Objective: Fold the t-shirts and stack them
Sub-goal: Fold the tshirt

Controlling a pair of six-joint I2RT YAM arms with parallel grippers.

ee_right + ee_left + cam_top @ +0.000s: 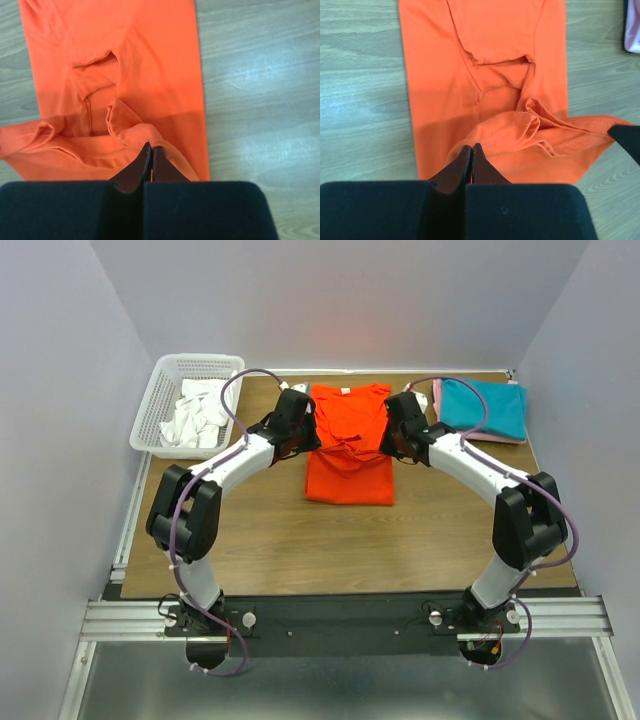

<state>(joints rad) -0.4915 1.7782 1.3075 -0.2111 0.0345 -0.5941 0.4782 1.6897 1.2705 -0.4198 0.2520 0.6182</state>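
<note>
The orange-red t-shirt (348,445) lies on the wooden table, folded into a narrow strip, its middle lifted and bunched. My left gripper (297,433) is shut on the shirt's left edge; in the left wrist view (471,146) the hem cloth (520,135) rises from the closed tips. My right gripper (397,435) is shut on the right edge; in the right wrist view (151,145) the cloth (135,132) folds over its tips. A teal t-shirt (484,406) lies on a pink one (480,437) at back right. White shirts (196,415) fill the basket.
A white mesh basket (150,410) stands at the back left of the table. The teal and pink stack sits close to the right arm's elbow. Grey walls enclose the table on three sides. Bare wood (350,550) lies between the shirt and the arm bases.
</note>
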